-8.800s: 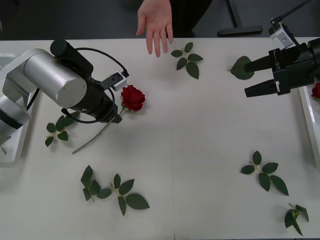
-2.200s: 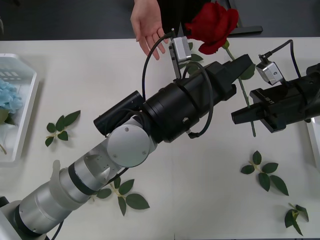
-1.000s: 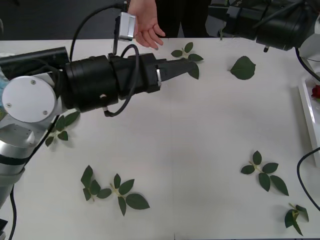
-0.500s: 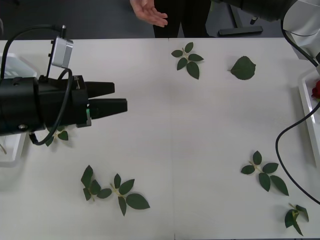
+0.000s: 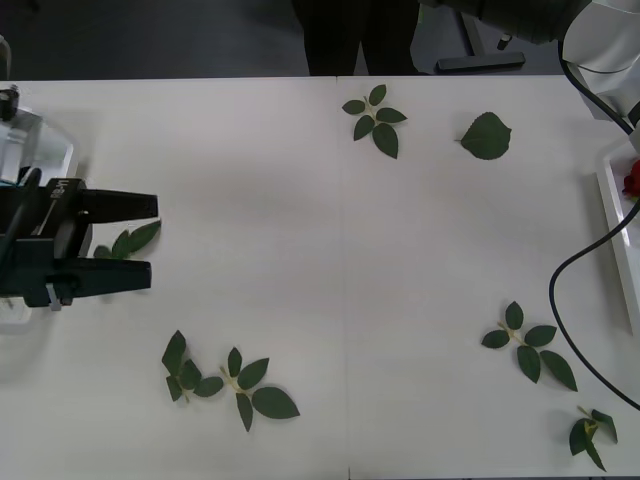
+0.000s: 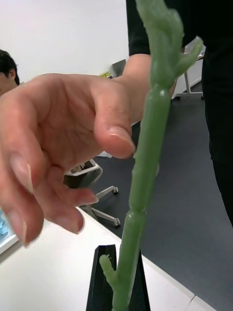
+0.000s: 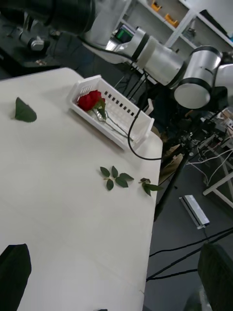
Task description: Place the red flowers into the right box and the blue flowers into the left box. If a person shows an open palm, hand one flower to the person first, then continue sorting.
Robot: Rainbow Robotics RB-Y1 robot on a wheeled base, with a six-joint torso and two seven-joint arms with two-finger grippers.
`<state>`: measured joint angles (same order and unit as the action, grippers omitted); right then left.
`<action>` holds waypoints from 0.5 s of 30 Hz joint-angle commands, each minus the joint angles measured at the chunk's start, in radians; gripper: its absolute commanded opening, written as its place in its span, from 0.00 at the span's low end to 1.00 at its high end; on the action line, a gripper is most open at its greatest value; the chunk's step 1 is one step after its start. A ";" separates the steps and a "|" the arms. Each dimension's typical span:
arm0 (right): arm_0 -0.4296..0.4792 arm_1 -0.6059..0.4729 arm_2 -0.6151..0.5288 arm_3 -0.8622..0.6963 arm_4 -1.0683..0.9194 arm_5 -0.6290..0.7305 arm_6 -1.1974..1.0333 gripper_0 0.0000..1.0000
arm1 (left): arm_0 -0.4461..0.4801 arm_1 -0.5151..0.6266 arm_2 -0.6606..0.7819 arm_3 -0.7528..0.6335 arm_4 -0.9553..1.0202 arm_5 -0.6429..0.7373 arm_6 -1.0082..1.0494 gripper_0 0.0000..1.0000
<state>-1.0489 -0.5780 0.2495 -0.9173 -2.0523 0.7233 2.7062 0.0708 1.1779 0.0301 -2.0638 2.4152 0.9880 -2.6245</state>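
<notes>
Nearest the right wrist camera, the right gripper [image 6: 119,284] clamps a smooth, waxy green stem [image 6: 145,146] against one black finger [image 6: 99,279]; the stem is knobbly at its joints and probably belongs to a red flower, though its head lies out of frame. Just beyond, the person's bare hand [image 6: 63,146] curls its fingers toward the stem, the thumb close beside it; whether it touches is hard to say.

In the front view the left gripper [image 5: 140,240] hovers at the table's left edge, its two tapered black fingers spread apart and grasping nothing, beside the rounded white rim of the left box [image 5: 45,135]. Flat green leaf sprigs [image 5: 225,375] lie scattered on the matte white table [image 5: 340,270].

Farther off, a deep-red rose [image 7: 90,99] lies inside the right box [image 7: 128,133], a white tray with slotted sides at the table's far right edge.
</notes>
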 commanded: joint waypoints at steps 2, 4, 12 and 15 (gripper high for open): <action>-0.053 0.017 0.004 -0.014 0.001 -0.001 -0.001 0.00 | -0.036 0.147 -0.148 0.103 0.194 0.035 -0.081 1.00; -0.051 0.017 0.004 -0.014 0.001 0.001 -0.001 0.00 | -0.054 0.163 -0.179 0.137 0.231 0.055 -0.081 1.00; -0.053 0.017 0.004 -0.014 0.001 0.011 -0.001 0.00 | -0.111 0.178 -0.259 0.229 0.300 0.159 -0.081 1.00; -0.053 0.015 0.005 -0.014 0.001 0.013 -0.001 0.00 | -0.111 0.163 -0.260 0.252 0.300 0.182 -0.081 1.00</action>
<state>-1.0489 -0.5779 0.2503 -0.9172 -2.0523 0.7288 2.7062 -0.0094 1.3112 -0.2295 -1.8260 2.6997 1.1429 -2.6923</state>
